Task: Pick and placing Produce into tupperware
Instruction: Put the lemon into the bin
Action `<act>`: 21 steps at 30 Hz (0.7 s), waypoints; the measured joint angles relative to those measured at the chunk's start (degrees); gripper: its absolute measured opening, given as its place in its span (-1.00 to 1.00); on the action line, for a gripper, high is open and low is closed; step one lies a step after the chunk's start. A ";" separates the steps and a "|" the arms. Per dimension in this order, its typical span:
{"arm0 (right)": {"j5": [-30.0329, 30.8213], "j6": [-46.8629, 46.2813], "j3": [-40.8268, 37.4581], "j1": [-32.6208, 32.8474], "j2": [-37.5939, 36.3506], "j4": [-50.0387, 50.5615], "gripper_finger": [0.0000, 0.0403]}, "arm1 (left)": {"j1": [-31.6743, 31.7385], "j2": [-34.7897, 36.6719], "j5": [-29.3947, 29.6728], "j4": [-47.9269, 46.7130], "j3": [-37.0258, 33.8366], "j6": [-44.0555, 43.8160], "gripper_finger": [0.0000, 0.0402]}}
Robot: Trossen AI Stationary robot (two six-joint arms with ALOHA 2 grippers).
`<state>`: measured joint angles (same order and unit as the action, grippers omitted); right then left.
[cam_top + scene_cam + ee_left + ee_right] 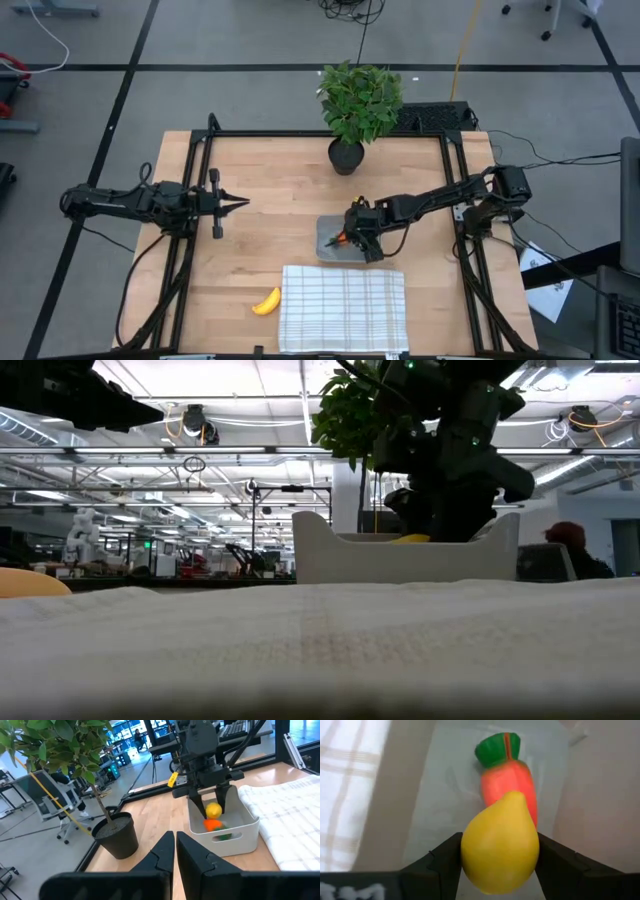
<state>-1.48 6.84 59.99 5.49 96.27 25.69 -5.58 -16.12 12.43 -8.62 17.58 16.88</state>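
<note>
The right gripper (pixel 500 865) has its jaws part open around the yellow fruit's (pixel 500 845) smooth, likely slippery belly, over the tupperware (pixel 245 827); left gripper (pixel 175 852) has its jaws together.

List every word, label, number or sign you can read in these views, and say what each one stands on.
No text can be read in any view.
Yellow tag hanging on the right arm above the tupperware: any print too small to read.
Sheets of paper on the floor right of the table: print too small to read.
Signs in the room behind, low view: blurred.
</note>
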 joint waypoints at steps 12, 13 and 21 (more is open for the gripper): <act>-1.83 0.09 -0.02 -1.30 0.28 0.15 0.02 | 0.00 0.00 -0.09 0.00 0.00 -0.04 -0.88; -1.85 0.27 -0.17 -1.32 0.27 -0.21 0.00 | 0.00 0.00 -0.13 0.02 0.00 -0.04 -0.88; -1.81 0.93 -1.18 -1.35 0.26 -0.66 0.05 | 0.00 0.00 -0.17 0.00 0.00 -0.07 -0.88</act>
<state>-3.29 7.77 58.81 4.14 96.53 25.04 -5.58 -16.12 12.26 -8.62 17.58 16.82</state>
